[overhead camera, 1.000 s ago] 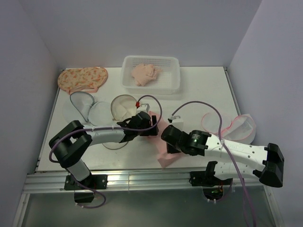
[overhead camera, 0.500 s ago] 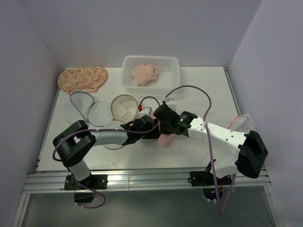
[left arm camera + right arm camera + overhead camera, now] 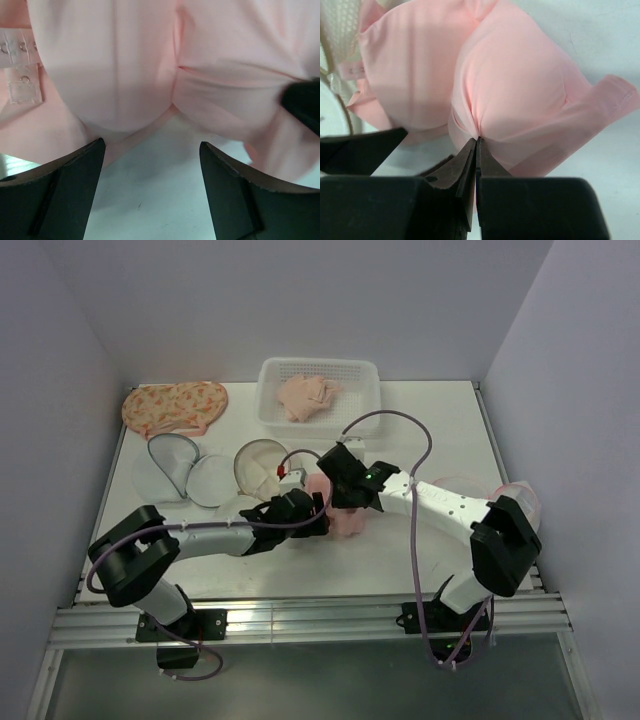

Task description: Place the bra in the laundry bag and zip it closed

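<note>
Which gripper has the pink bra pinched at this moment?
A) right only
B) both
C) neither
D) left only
A: in the right wrist view the right gripper is shut on a fold of the bra, while the left gripper has its fingers apart with only bare table between them.

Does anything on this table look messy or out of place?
Only the pink bra stands out. It lies crumpled on the table near the laundry bag, not in it, with its cups folded together and one band end sticking out sideways. The right gripper pinches a fold of it; the left gripper is open beside it.
</note>
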Tool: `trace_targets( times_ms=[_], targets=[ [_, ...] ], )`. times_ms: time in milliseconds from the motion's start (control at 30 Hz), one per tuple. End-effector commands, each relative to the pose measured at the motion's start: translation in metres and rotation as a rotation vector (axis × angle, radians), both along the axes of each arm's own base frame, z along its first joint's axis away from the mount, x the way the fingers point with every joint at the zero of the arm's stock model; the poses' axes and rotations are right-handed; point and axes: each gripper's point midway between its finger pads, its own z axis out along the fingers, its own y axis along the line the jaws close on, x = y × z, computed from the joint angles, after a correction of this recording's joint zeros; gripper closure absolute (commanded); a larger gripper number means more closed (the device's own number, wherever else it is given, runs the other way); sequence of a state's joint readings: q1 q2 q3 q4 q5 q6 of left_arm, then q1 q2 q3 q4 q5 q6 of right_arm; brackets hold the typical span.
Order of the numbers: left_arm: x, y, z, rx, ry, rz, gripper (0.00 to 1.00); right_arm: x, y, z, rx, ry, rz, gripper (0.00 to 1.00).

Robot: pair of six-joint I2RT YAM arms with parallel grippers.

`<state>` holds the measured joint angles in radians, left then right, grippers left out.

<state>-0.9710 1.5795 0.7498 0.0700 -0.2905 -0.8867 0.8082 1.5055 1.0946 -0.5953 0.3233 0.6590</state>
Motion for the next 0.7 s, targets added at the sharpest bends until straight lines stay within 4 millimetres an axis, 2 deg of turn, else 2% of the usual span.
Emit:
trace_targets(
  times_ms=[0, 200, 267, 433, 600, 667],
  targets=[
    [0.006, -0.006, 0.033, -0.087, -0.077, 0.026, 0.16, 0.026, 0.014, 0.013, 0.042, -0.059, -0.006, 0.94],
    [0.005, 0.002, 0.048, -0.133, -0.113, 0.046, 0.16, 0.036, 0.029, 0.011, 0.038, -0.043, 0.02, 0.94],
    [0.004, 0.008, 0.053, -0.137, -0.124, 0.06, 0.16, 0.039, 0.035, 0.015, 0.051, -0.049, 0.028, 0.92],
    [0.003, 0.025, 0.064, -0.15, -0.153, 0.121, 0.16, 0.046, 0.044, 0.022, 0.057, -0.053, 0.042, 0.83],
    [0.002, 0.045, 0.062, -0.146, -0.159, 0.196, 0.14, 0.051, 0.056, 0.025, 0.078, -0.05, 0.062, 0.7],
    [0.001, 0.053, 0.061, -0.141, -0.166, 0.217, 0.14, 0.055, 0.062, 0.03, 0.096, -0.059, 0.067, 0.69]
  ],
)
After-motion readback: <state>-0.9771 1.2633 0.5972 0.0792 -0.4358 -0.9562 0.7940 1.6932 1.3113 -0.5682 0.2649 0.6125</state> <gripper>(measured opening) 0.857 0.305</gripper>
